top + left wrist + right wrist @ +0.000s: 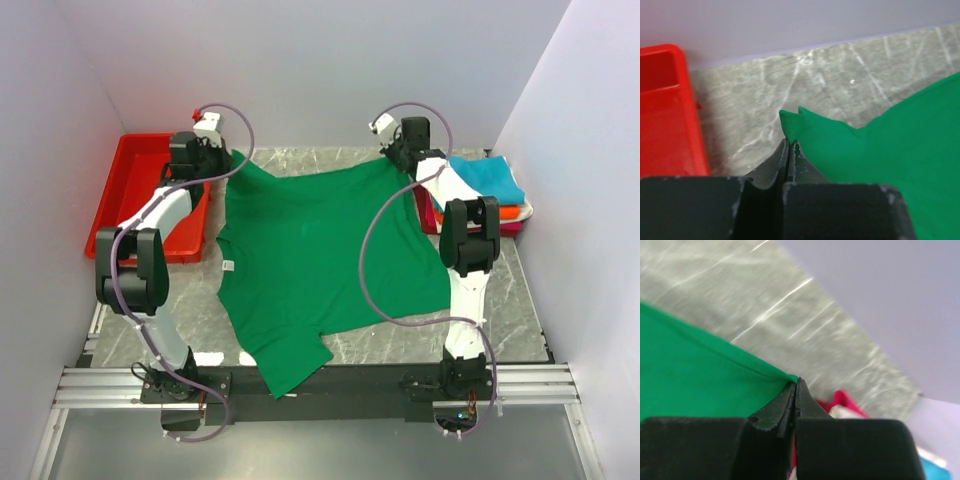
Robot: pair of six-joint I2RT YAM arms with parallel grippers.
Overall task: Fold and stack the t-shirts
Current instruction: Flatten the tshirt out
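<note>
The bright green t-shirt [310, 250] lies spread across the marble table, its white neck label at the left and one sleeve hanging over the near edge. My left gripper [228, 166] is shut on the shirt's far left corner [792, 125]. My right gripper [392, 158] is shut on its far right corner [790, 377]. Both corners are held at the far side, a side edge stretched between them. A stack of folded t-shirts [490, 190], teal on top of orange, white and red, sits at the far right and shows red and white in the right wrist view [845, 407].
A red plastic tray [140, 195] stands at the far left beside the left arm and shows in the left wrist view [665, 115]. White walls close in the back and both sides. The table's near edge meets the metal rail [320, 385].
</note>
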